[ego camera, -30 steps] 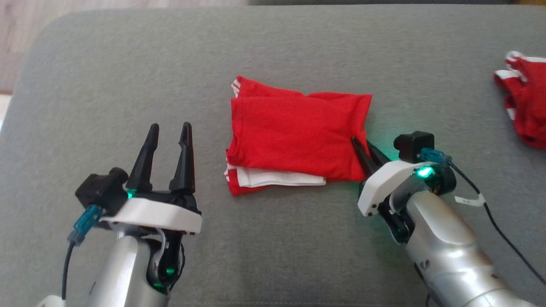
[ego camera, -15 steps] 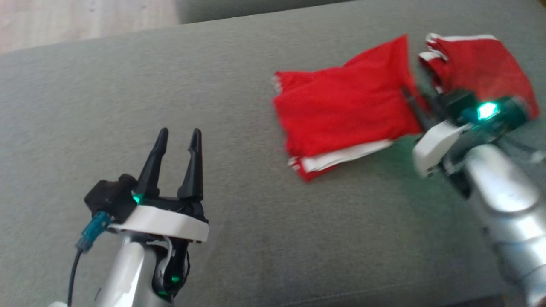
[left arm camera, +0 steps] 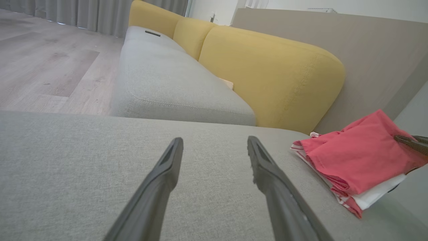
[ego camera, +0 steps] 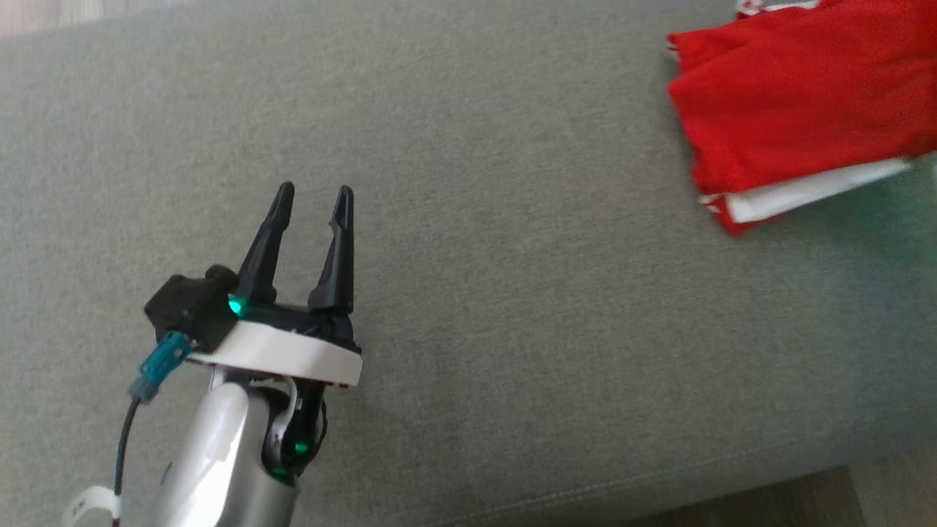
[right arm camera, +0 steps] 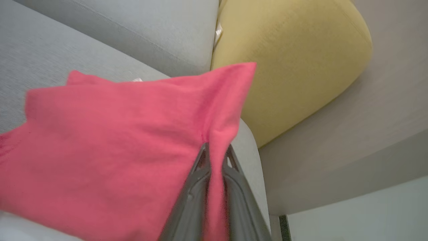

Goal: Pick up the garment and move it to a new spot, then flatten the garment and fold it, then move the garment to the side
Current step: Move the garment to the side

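folding looks complete: red jersey (ego camera: pixel 790 110) stacked on grey cushion (ego camera: pixel 512 329), right end effector (right arm camera: pixel 215 150) clenched on its corner, left end effector (ego camera: pixel 315 189) released; side placement outstanding.

shirt (ego camera: pixel 798 110): cut off by head view's top and right edges, right of left gripper (ego camera: pixel 315 190) | shirt corner: pinched out of sight inside right gripper (right arm camera: pixel 215 150) | dark object (left arm camera: pixel 152 33) on sofa seat (left arm camera: pixel 167 77) beyond left gripper: too small to tell
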